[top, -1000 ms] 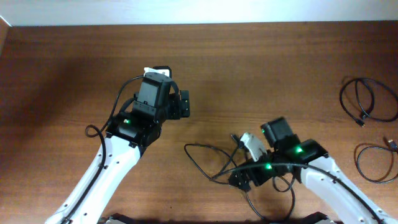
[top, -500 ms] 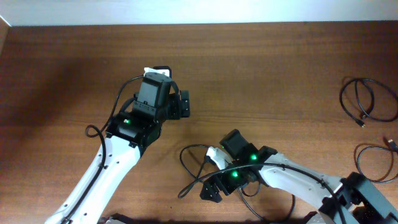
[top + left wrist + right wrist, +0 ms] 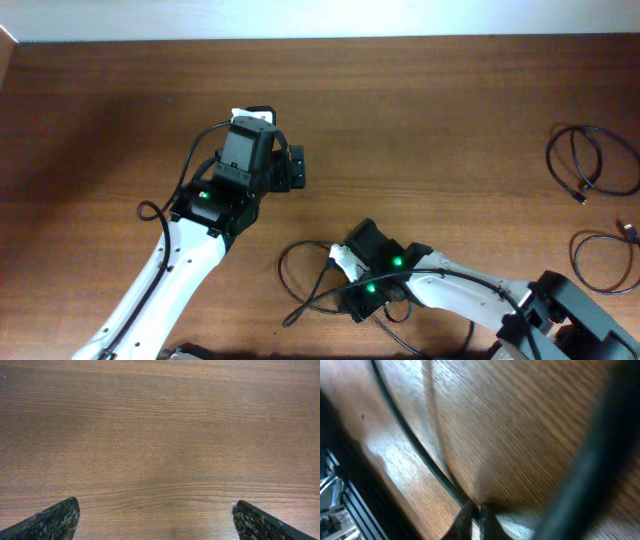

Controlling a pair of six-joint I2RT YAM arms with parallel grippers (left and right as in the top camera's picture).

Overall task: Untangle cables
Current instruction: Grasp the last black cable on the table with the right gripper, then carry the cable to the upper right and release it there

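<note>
The left wrist view shows what the overhead view hides: the left gripper has its fingers spread wide over bare wood, holding nothing. The tangled cable lies at the lower centre of the tabletop, its loops stretched roughly left to right and a loose end trailing toward the near edge. The right gripper sits over it. Its wrist view, though blurred, shows the fingertips pinched together on a thin black strand running diagonally up and left, with the tabletop's edge and a metal frame beyond. Two coiled cables lie well apart at the far right. The wood is brown and grained, and a pale wall borders it.
</note>
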